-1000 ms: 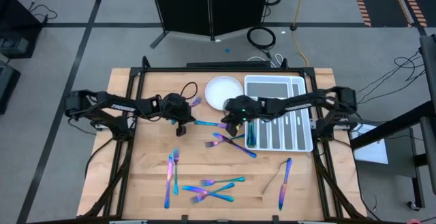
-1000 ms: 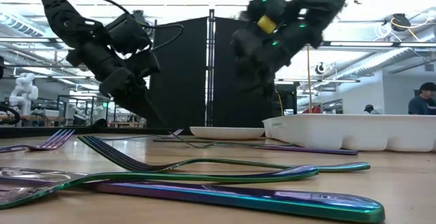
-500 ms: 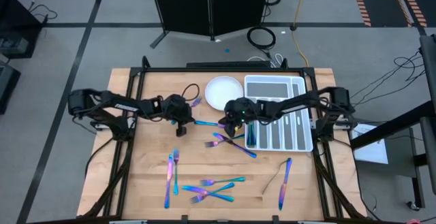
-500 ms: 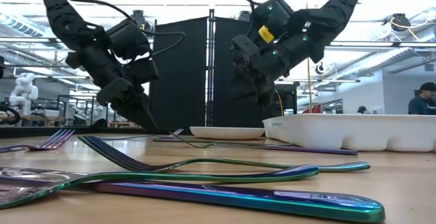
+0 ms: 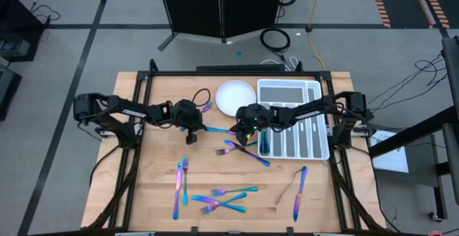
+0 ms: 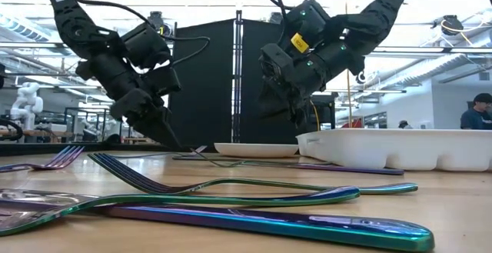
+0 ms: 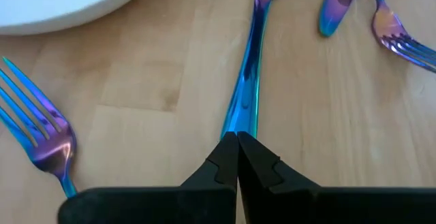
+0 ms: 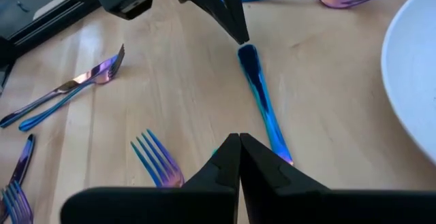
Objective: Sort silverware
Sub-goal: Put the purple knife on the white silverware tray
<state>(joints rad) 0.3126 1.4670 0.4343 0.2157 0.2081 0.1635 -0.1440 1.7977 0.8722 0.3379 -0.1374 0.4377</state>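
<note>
A blue iridescent piece of silverware [image 5: 219,130] lies flat on the wooden table between my two grippers. My left gripper [image 7: 237,139] is shut, and its tips are down at this piece's left end. My right gripper [image 8: 238,139] is shut too. It hangs above the piece's other end [image 8: 281,152], clear of the table in the low view [image 6: 296,121]. More forks [image 5: 247,152] lie close by. A white plate [image 5: 235,96] and a white compartmented tray [image 5: 289,83] stand behind. My left gripper's shut fingertips [image 8: 235,26] meet the blue piece at its slim handle end [image 7: 240,125]. They slant down from the table's left side, in line with the piece. The piece lies flat on the wood. I cannot tell whether the tips pinch it or only rest on it.
A purple fork [image 7: 41,139] lies beside my left gripper. Two pieces [image 5: 181,182] lie at the near left. Several forks [image 5: 222,199] are crossed at the near middle, and a knife and another piece [image 5: 297,189] lie near the right. The tray holds some silverware.
My right gripper has come down toward the table over the blue piece, staying shut. The blue piece has not moved.
</note>
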